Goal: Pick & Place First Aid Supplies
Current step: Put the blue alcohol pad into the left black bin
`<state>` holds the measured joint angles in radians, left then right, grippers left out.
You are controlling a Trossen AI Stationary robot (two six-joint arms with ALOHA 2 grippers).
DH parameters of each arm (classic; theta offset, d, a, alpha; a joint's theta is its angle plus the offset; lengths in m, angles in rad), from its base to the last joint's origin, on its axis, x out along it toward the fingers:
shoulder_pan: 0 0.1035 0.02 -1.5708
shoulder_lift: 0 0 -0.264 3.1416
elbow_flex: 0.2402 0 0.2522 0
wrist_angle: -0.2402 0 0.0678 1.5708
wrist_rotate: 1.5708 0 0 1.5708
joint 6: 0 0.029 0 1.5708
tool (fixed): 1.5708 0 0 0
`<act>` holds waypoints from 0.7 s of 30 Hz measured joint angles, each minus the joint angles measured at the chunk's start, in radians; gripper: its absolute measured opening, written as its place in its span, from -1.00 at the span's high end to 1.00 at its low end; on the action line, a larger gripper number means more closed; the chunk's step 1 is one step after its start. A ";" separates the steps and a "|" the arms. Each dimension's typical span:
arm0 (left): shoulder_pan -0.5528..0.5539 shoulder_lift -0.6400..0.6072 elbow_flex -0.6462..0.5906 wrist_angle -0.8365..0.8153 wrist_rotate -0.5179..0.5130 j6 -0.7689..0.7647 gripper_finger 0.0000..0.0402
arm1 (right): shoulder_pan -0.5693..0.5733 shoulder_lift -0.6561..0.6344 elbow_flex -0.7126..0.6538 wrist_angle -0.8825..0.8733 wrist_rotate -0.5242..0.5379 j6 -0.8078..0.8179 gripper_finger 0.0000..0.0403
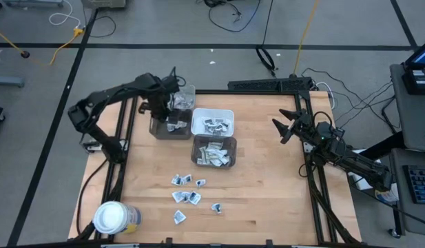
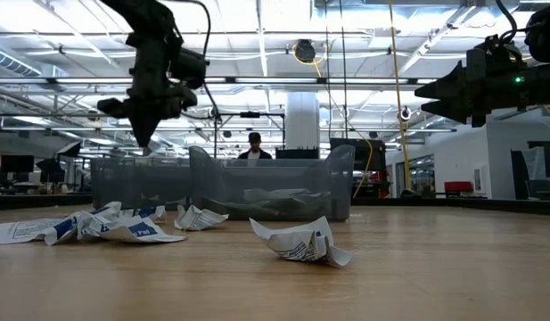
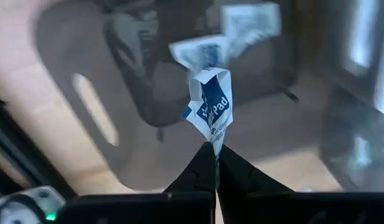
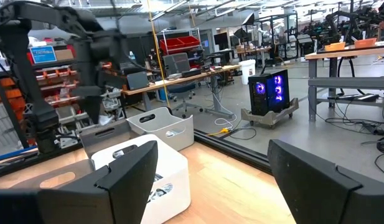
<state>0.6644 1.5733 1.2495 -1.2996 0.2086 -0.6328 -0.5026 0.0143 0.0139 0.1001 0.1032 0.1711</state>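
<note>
The left gripper [image 3: 215, 158] — pinched shut on 1 white packet [image 3: 211, 109] hanging lengthwise from its tips — hovers directly above the dark grey bin [image 1: 169, 126], while the right gripper [image 1: 286, 126] waits wide open, well apart.

Robotics lab: workbenches [image 4: 344, 56], cabled floor [image 1: 219, 27].

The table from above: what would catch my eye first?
Four bins clustered at the table's far middle, with loose paper packets scattered on the wood nearer the front. The left tool hangs over the dark bin, pinching one blue-printed packet. A white-lidded jar stands at the front left corner.
</note>
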 joint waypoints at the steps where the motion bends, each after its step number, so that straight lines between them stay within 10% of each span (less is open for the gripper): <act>1: 0.012 0.011 0.000 -0.002 -0.006 0.010 1.00 | 0.000 0.000 0.000 0.000 0.000 0.000 -0.48; 21: -0.010 0.144 -0.109 0.209 -0.105 0.076 0.88 | 0.000 0.000 0.000 0.000 0.000 0.000 -0.48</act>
<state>0.6540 1.7178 1.1405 -1.0905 0.1032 -0.5567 -0.5025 0.0144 0.0143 0.1001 0.1035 0.1711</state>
